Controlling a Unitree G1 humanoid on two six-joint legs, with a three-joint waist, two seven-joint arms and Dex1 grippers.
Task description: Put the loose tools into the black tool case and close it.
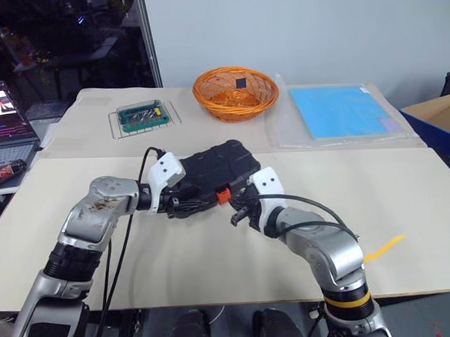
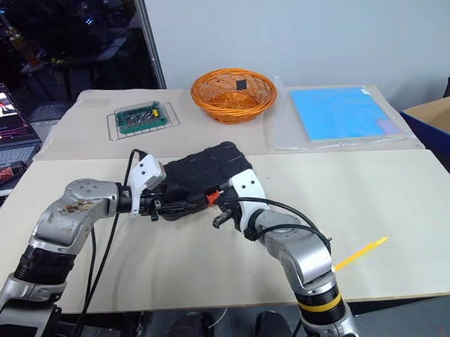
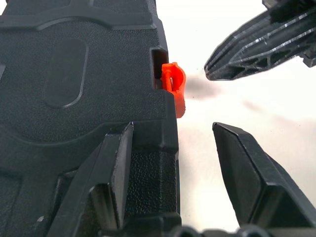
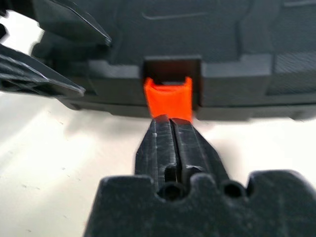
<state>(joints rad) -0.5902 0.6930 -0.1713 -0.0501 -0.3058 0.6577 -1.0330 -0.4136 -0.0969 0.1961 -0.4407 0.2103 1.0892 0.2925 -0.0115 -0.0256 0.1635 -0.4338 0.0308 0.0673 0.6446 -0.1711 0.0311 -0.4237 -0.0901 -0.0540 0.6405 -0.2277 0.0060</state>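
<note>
The black tool case (image 1: 214, 167) lies closed in the middle of the table, its ribbed lid up and its small orange latch (image 1: 223, 195) facing me. My left gripper (image 3: 173, 127) is open at the case's left end, astride the front edge: one finger (image 3: 111, 168) lies over the lid, the other (image 3: 252, 173) stands off the edge above the table. My right gripper (image 4: 170, 119) is shut with nothing in it, its joined tips right at the orange latch (image 4: 168, 98). The loose tools are out of view.
At the back of the table stand an orange wicker basket (image 1: 235, 93), a small green box of bits (image 1: 142, 116) and a blue sheet in a clear sleeve (image 1: 338, 111). A laptop (image 1: 3, 126) sits far left and a blue box (image 1: 439, 122) far right.
</note>
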